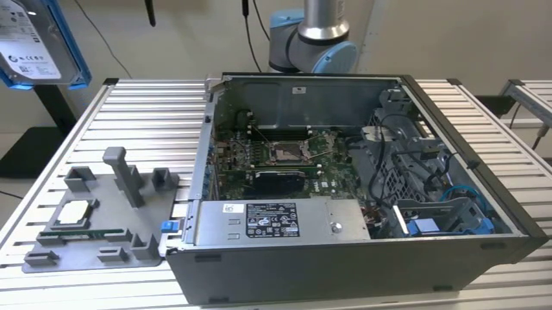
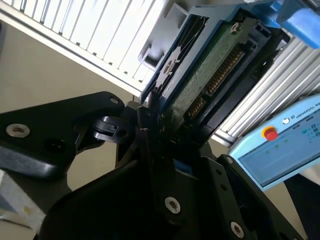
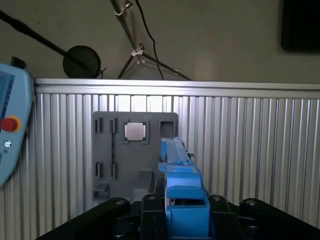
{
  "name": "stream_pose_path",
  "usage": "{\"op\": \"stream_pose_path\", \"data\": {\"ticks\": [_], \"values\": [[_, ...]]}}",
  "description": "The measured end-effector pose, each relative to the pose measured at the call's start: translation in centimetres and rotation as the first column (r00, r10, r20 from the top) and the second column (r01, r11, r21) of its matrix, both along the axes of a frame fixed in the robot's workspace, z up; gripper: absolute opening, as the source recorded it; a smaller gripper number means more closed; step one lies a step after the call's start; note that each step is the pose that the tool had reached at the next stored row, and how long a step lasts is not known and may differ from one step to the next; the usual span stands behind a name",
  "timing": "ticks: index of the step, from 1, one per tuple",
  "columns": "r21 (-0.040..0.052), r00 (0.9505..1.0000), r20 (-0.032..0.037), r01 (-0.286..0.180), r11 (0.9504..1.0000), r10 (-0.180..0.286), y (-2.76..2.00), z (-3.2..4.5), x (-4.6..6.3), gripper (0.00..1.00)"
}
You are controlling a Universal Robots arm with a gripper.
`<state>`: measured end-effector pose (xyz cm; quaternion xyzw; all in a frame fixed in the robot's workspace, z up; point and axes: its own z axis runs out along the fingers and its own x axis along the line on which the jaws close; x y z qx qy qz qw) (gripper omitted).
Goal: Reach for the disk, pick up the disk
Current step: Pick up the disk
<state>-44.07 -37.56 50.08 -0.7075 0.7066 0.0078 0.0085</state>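
The disk (image 1: 35, 45), a silver drive with a white label in a bright blue bracket, hangs high at the exterior view's left, well above the table. In the second wrist view its green circuit-board underside (image 2: 210, 75) shows, and my gripper (image 2: 160, 125) is shut on its edge with black fingers (image 2: 145, 135) pressed against it. In the first wrist view the disk (image 3: 175, 155) stands edge-on, blue bracket uppermost, clamped in my gripper (image 3: 182, 202). It is held over the grey fixture plate (image 3: 105, 150).
The open computer case (image 1: 466, 155) fills the slatted aluminium table (image 1: 147, 116) at the exterior view's right. The grey fixture plate (image 1: 129, 258) holds a small square CPU chip (image 1: 71, 213). A light-blue teach pendant (image 2: 280, 150) lies by the table. The arm's base (image 1: 311, 39) stands behind the case.
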Motion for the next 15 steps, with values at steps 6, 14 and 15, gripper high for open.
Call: {"op": "stream_pose_path", "data": {"ticks": [6, 14, 15], "values": [[0.0, 1.0, -0.0001, 0.0, 1.0, 0.0, 0.01, 0.01, 1.0, 0.0], [0.0, 1.0, -0.0005, 0.0, 1.0, 0.0, 0.04, 0.02, 2.8, 0.0], [0.0, 1.0, -0.0005, 0.0, 1.0, 0.0, 0.05, 0.02, 3.0, 0.0]]}}
